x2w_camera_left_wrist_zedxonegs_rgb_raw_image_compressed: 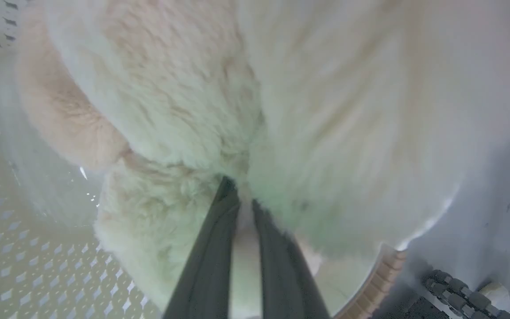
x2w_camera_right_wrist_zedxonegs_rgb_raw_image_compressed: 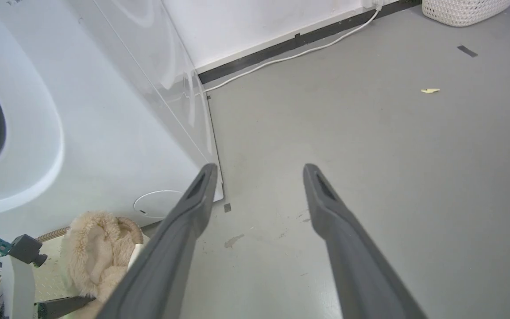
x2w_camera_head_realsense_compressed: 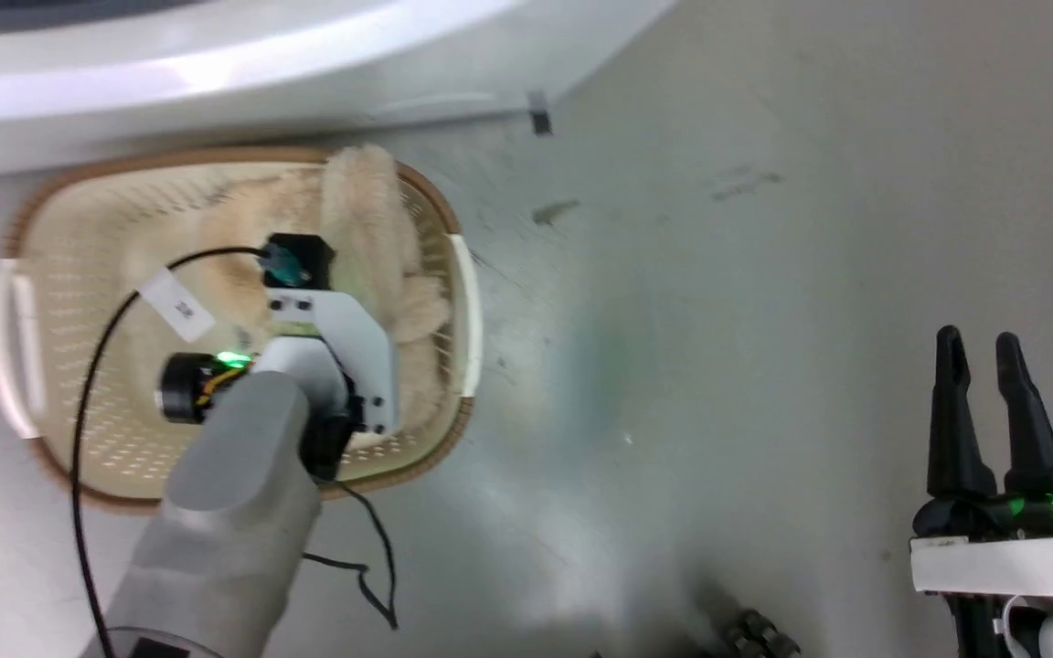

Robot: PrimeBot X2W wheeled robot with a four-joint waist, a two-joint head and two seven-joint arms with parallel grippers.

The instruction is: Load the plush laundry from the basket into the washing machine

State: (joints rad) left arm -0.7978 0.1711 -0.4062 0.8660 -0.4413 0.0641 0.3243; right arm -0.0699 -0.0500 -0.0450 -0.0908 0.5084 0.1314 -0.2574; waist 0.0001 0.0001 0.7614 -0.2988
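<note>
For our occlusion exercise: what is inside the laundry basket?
A fluffy beige plush toy, fur pinched by the left tool. The left arm hides part of it and of the basket floor.

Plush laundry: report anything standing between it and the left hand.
Nothing visible does. The left hand is sunk into the plush laundry, closed on its fur with no gap between them, inside the basket.

The washing machine (x2w_camera_head_realsense_compressed: 216, 73) crowds the far rim of the basket (x2w_camera_head_realsense_compressed: 51, 228), while open floor (x2w_camera_head_realsense_compressed: 718, 320) spreads beside it on the robot's right.
</note>
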